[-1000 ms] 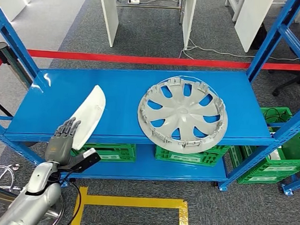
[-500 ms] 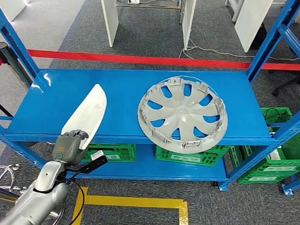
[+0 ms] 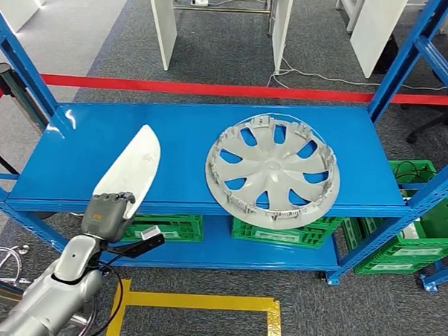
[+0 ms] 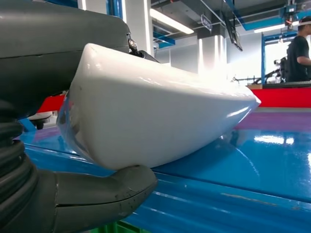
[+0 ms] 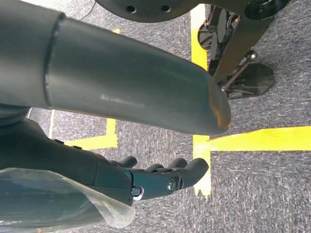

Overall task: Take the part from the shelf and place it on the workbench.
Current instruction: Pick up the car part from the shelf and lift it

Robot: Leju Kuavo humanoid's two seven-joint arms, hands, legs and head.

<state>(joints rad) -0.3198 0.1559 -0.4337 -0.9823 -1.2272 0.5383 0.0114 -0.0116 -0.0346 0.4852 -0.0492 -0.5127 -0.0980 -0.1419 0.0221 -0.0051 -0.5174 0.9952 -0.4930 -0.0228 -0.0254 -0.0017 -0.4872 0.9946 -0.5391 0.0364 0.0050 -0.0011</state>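
The part, a long glossy white shell (image 3: 129, 166), lies at the left front of the blue shelf (image 3: 184, 133), its near end over the front edge. My left hand (image 3: 107, 215) grips that near end, fingers curled over the top. Up close, the white shell (image 4: 157, 121) sits between the dark fingers above and the grey thumb (image 4: 106, 191) below, just over the shelf surface (image 4: 256, 160). My right hand (image 5: 110, 92) hangs above the floor, fingers (image 5: 161, 177) apart from the thumb and holding nothing.
A large silver hubcap (image 3: 272, 170) lies on the shelf right of the part. Green crates (image 3: 275, 230) sit on the lower level. Blue uprights (image 3: 409, 57) frame the shelf. Yellow floor tape (image 3: 205, 302) runs below, red tape (image 3: 214, 88) behind.
My left hand went from spread fingers beside the part to fingers curled over its near end. The part has barely shifted.
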